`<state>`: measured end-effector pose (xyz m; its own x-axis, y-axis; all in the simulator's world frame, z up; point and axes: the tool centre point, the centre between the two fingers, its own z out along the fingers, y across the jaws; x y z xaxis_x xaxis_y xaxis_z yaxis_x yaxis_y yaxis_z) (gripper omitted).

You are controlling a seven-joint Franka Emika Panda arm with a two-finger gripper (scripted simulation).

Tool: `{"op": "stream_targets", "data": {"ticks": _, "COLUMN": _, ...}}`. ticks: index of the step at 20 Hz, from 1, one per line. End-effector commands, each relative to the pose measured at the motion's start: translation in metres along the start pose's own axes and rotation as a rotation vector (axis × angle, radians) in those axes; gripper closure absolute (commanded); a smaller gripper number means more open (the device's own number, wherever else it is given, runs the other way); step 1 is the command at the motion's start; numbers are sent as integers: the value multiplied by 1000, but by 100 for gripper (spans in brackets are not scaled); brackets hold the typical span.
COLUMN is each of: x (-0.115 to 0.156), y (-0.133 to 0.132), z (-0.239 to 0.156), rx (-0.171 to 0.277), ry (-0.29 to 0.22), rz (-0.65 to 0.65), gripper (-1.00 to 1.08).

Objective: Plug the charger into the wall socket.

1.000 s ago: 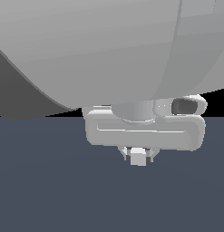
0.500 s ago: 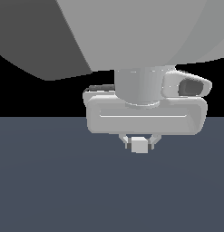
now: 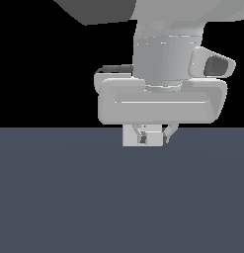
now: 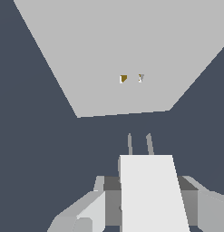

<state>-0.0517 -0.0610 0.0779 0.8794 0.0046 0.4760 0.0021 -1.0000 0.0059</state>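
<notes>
My gripper [image 3: 153, 139] is shut on the charger [image 3: 154, 140], a small pale cube held between the two fingers [image 3: 169, 132] just above the dark floor. In the wrist view the charger [image 4: 150, 192] shows with its two prongs [image 4: 149, 144] pointing toward the wall socket [image 4: 109, 50], a large flat light-grey panel with two small holes [image 4: 124, 79] at its centre. The prongs stand apart from the panel. In the exterior view only a bit of the wall socket [image 3: 129, 137] shows behind the gripper.
A dark blue-grey floor [image 3: 118, 197] spreads below the gripper. The arm's large grey hand body [image 3: 162, 105] and wrist camera housing [image 3: 213, 64] hide most of the scene behind them.
The gripper with the charger has risen in the exterior view. The socket panel now shows behind the fingers.
</notes>
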Motion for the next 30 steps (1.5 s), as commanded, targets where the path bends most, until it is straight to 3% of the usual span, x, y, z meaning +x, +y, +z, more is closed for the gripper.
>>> {"op": "stream_targets", "data": {"ticks": 1, "x": 4, "y": 0, "z": -6, "rx": 13, "ry": 0, "rz": -26, "gripper": 108}}
{"op": "stream_targets", "data": {"ticks": 12, "x": 11, "y": 0, "z": -19, "rx": 43, "ry": -2, "rz": -73, "gripper": 108}}
{"op": "stream_targets", "data": {"ticks": 23, "x": 12, "y": 0, "z": -19, "rx": 47, "ry": -3, "rz": -76, "gripper": 108}}
{"op": "stream_targets", "data": {"ticks": 30, "x": 27, "y": -2, "z": -11, "rx": 47, "ry": -3, "rz": -75, "gripper": 108}}
